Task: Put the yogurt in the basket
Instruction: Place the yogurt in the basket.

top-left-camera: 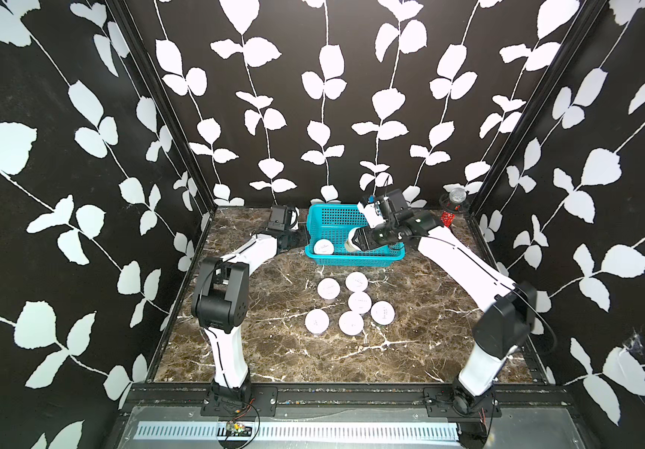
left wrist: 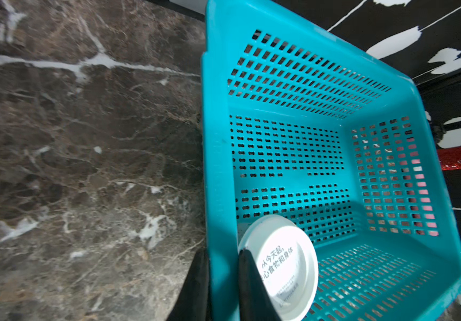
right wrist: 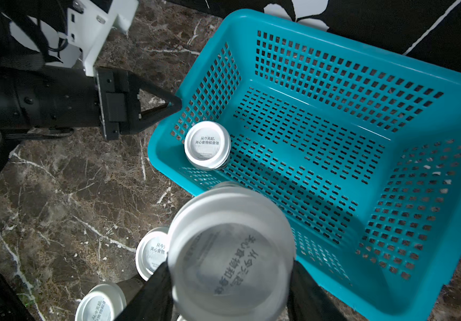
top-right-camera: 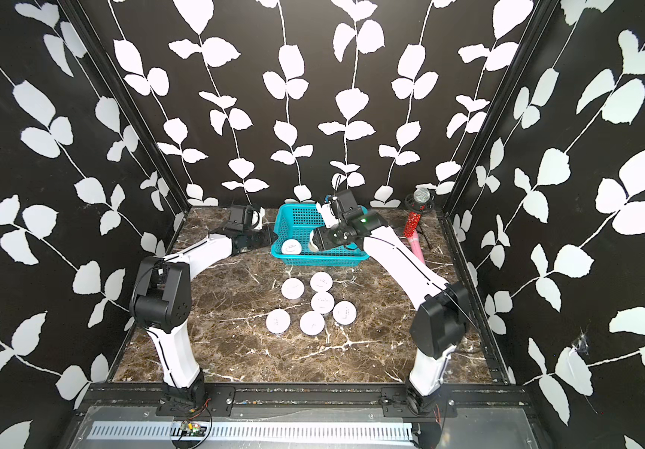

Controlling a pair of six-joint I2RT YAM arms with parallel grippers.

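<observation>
- The right pincer (right wrist: 230,266) pinches one yogurt cup (right wrist: 229,236) over the near edge of the turquoise basket (top-left-camera: 354,259).
- The left pincer (left wrist: 221,283) is clamped on the basket's side wall.
- We advise lowering the held cup upright beside the seated cup (top-left-camera: 322,247) before letting go.
- Six cups (top-left-camera: 359,302) stand on the marbled worktop (top-left-camera: 274,350).
- Lids are flat, white and smooth; the basket is rigid perforated plastic.
</observation>
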